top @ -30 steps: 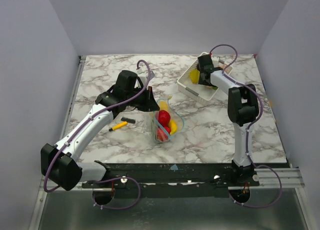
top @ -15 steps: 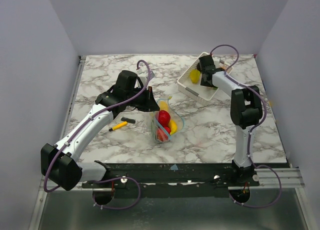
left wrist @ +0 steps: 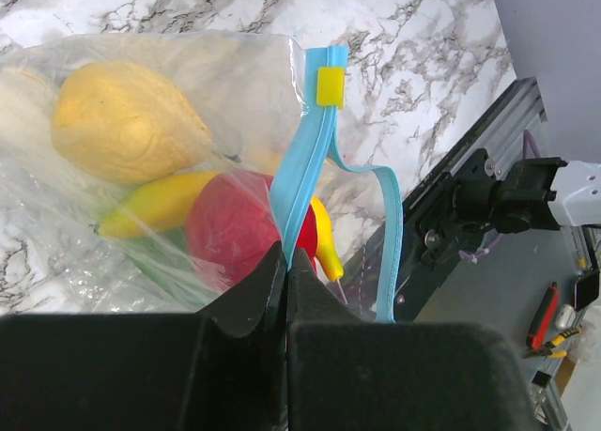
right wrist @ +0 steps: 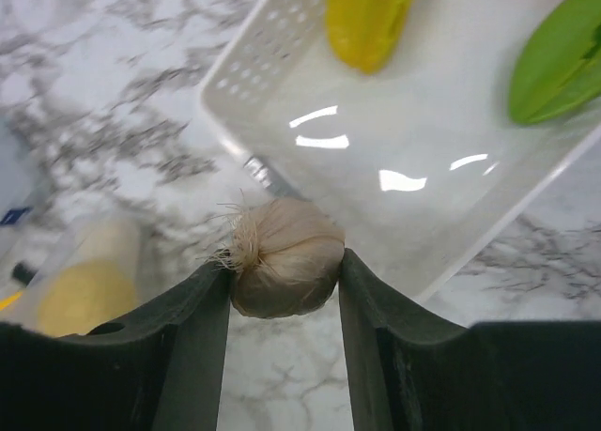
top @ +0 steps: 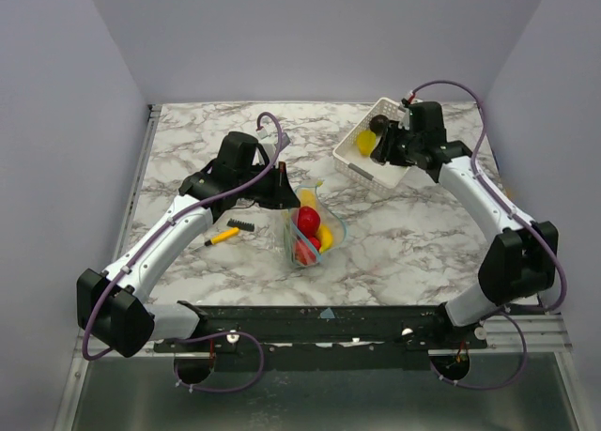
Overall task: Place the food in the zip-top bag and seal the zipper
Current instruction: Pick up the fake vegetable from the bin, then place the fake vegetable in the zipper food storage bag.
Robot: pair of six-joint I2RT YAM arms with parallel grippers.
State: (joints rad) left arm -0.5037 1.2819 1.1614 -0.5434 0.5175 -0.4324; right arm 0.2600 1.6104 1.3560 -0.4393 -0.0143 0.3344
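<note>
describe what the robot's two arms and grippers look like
The left arm and right arm have slim white links joined by chunky black joint housings. A thin purple cable loops along each. The left gripper and right gripper carry matte dark, wedge-shaped fingers. No markings are visible.

No lettering, label, brand, number or sign is legible in any view

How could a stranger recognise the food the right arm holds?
Find the white basket at the far right. Over its edge, the right arm's fingers clamp a garlic bulb: off-white with a tufted end, unlike the yellow piece and green piece inside.
</note>
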